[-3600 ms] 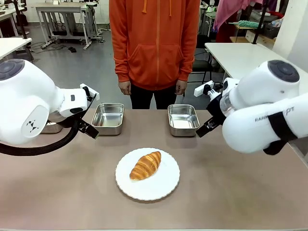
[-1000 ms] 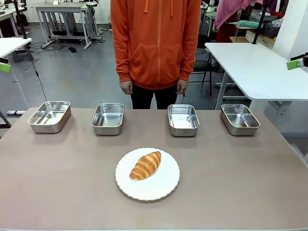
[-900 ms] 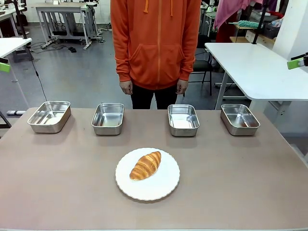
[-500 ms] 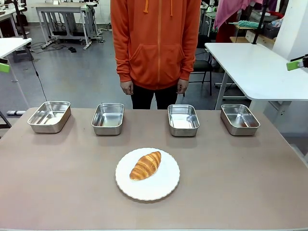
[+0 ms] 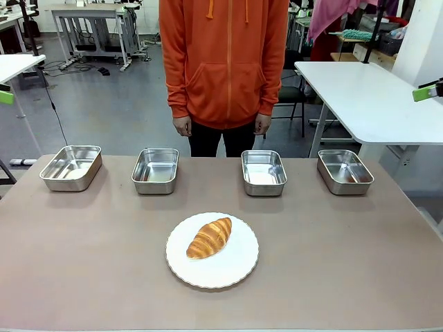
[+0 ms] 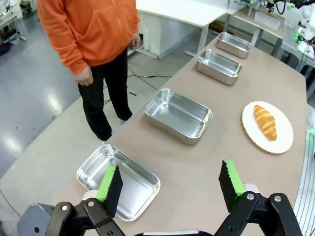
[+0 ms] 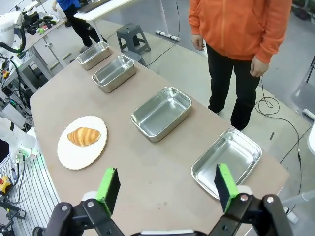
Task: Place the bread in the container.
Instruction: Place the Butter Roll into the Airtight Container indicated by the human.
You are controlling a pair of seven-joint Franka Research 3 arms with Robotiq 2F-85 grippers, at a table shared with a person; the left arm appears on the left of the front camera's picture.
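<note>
The bread (image 5: 209, 237), a glossy golden croissant-shaped roll, lies on a round white plate (image 5: 235, 270) at the table's middle front. Several identical steel pans stand in a row along the far edge; which one is the container cannot be told: far-left pan (image 5: 70, 167), pan (image 5: 156, 170), pan (image 5: 264, 172), far-right pan (image 5: 345, 171). All are empty. My left gripper (image 6: 170, 182) hangs open high above the far-left pan (image 6: 118, 181). My right gripper (image 7: 167, 188) hangs open high above the far-right pan (image 7: 226, 162). Both are far from the bread (image 6: 265, 122) (image 7: 83, 136).
A person in an orange hoodie (image 5: 223, 62) stands behind the table's far edge, hands down at the sides. A green fingertip (image 5: 5, 97) shows at the left edge and another fingertip (image 5: 428, 92) at the right. A white side table (image 5: 360, 97) stands at the back right.
Both arms, which stood low in front of the pans 3.6 s ago, have lifted up and out to the sides. Over the last second nothing has visibly moved.
</note>
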